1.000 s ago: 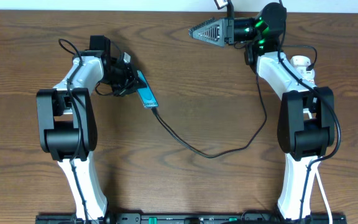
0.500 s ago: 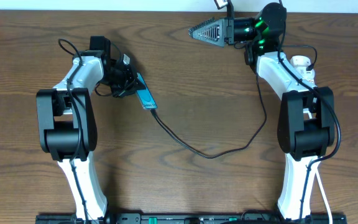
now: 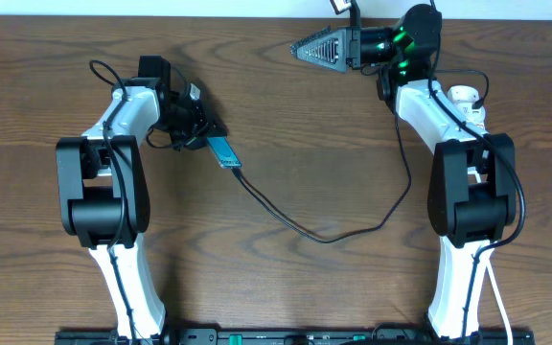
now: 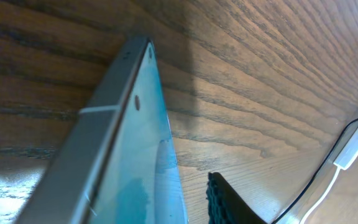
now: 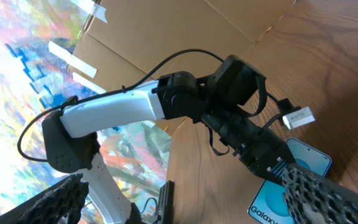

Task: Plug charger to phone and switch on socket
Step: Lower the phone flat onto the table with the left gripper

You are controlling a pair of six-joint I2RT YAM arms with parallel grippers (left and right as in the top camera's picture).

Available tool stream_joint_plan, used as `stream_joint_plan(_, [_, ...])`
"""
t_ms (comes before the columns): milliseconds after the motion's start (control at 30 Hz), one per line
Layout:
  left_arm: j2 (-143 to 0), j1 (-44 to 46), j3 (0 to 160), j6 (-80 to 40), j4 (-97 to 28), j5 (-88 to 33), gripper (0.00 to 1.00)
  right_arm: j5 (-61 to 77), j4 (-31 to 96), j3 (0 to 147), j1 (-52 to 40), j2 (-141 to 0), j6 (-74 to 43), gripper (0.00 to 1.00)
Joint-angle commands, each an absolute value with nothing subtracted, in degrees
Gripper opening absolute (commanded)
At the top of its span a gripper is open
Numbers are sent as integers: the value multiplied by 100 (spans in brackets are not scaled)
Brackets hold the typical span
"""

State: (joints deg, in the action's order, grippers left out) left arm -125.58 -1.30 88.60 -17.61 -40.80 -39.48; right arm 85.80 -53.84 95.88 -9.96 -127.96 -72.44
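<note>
Left gripper [image 3: 206, 132]: over upper end of phone [image 3: 224, 153], at table's left-centre. Cannot tell whether clamped or let go. Wrist view shows one dark fingertip [image 4: 224, 200] just beside the screen. Phone tilted, cyan face showing. Charger [image 3: 324, 239]: plug tip at phone's lower end, seating unclear; cable loops across table [image 3: 286, 115] toward right arm. Socket [image 3: 463, 96]: white rounded end beside right arm, rest hidden. Right gripper [image 3: 300, 50]: spread wide, holding nothing, raised at far edge.
</note>
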Motion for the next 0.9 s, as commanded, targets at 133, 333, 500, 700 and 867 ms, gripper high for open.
stream_joint_plan(133, [-12420, -154, 8910, -1649, -4154, -3892, 40, 8611, -5408, 9633, -1017, -12652, -7260, 99])
stream_joint_plan(333, [-12420, -154, 8910, -1649, -4174, -3892, 48, 8611, -5441, 9633, -1017, -12652, -7260, 99])
stream_joint_plan(500, [-12420, -156, 8910, -1647, -4228, -3892, 50, 8611, -5450, 9633, -1017, -12652, -7260, 99])
stream_joint_plan(700, [-12420, -154, 8910, -1632, -4327, -3892, 55, 8611, -5450, 9633, -1017, -12652, -7260, 99])
stream_joint_plan(867, [-12420, -156, 8910, -1629, -4453, -3885, 59, 8613, -5450, 9633, -1017, -12652, -7260, 99])
